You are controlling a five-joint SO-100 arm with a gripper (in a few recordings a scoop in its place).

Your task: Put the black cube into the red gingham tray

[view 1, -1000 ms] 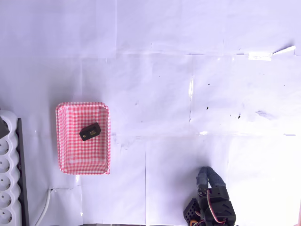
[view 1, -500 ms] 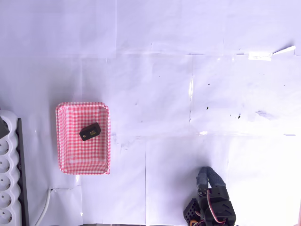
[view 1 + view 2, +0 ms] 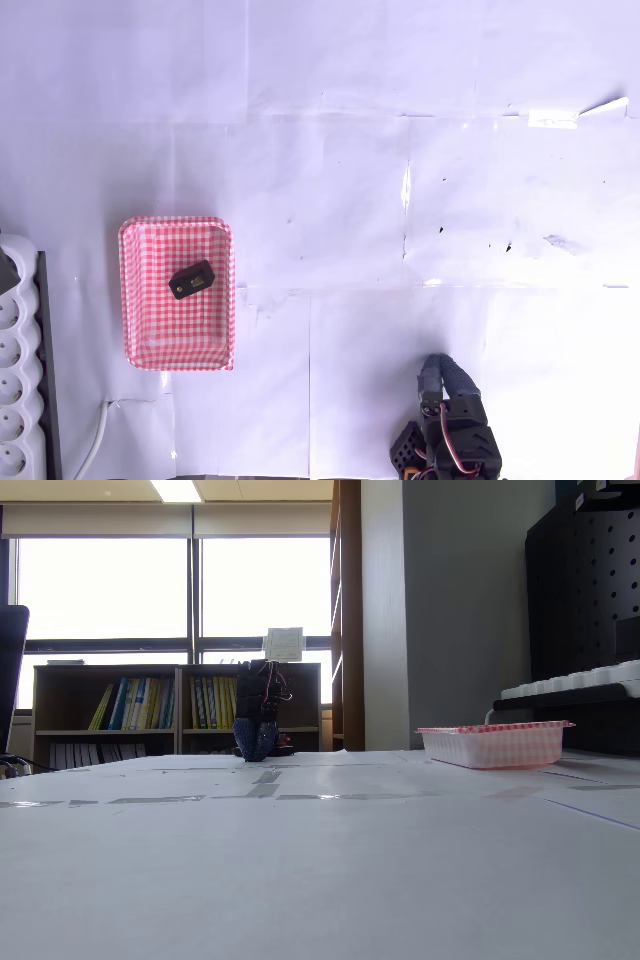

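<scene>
Since the black cube (image 3: 191,280) already sits inside the red gingham tray (image 3: 136,300), your only real risk is swinging back and bumping it; the pincer (image 3: 436,378) looks clenched, parked well apart.

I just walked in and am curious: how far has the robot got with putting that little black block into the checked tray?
It looks finished. In the overhead view the small matte black cube lies inside the rectangular red-and-white gingham tray. Nothing is in hand: the dark gripper with blue fingers sits far off by the bottom edge, apart from both; whether it is open is unclear. Nothing appears left to do.
</scene>
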